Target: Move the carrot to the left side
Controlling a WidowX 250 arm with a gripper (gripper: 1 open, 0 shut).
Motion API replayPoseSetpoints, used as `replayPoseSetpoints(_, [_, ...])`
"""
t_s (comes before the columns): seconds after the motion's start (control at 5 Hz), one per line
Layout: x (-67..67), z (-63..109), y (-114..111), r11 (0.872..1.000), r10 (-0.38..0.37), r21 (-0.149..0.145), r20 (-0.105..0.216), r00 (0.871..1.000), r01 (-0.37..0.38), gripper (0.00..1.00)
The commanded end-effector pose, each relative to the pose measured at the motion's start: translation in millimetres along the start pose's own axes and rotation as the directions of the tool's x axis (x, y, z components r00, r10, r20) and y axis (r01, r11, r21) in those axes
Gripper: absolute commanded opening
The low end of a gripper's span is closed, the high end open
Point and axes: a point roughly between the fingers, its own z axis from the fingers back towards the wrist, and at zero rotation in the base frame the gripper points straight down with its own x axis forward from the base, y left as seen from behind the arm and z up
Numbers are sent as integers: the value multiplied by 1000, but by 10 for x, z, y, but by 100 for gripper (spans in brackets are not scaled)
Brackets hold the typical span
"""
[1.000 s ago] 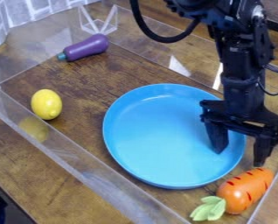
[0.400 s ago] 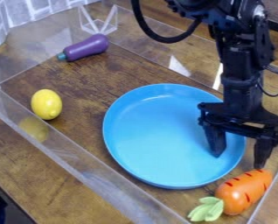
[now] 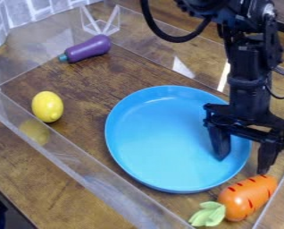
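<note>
The carrot [image 3: 248,197], small, glossy orange with dark ridges and light green leaves [image 3: 209,215], lies on the wooden surface at the lower right, just off the blue plate [image 3: 162,134]. My black gripper [image 3: 245,150] hangs open directly above and behind it, one finger [image 3: 222,141] over the plate's right rim, the other at the right. Nothing sits between the fingers. The carrot is slightly below the fingertips and touching the right one.
A yellow lemon [image 3: 46,106] rests at the left near a clear plastic wall [image 3: 73,165]. A purple eggplant [image 3: 87,48] lies at the back left. Clear walls enclose the wooden work area on the left and front.
The carrot has slid slightly down and to the left along the plate's edge. The gripper has stayed almost still, open throughout.
</note>
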Motion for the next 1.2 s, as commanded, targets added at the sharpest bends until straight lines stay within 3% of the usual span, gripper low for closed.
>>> replayPoseSetpoints(0.0, [-56,-185,7,1000,-14,16,-63,998,15,100])
replayPoseSetpoints(0.6, [-118,-213,23,1000,25,6,-76,997,-25,100])
replayPoseSetpoints(0.8, [-216,-226,37,1000,7,6,-87,996,-6,100])
replayPoseSetpoints(1.0, [-310,-225,18,1000,-10,6,-99,995,11,0])
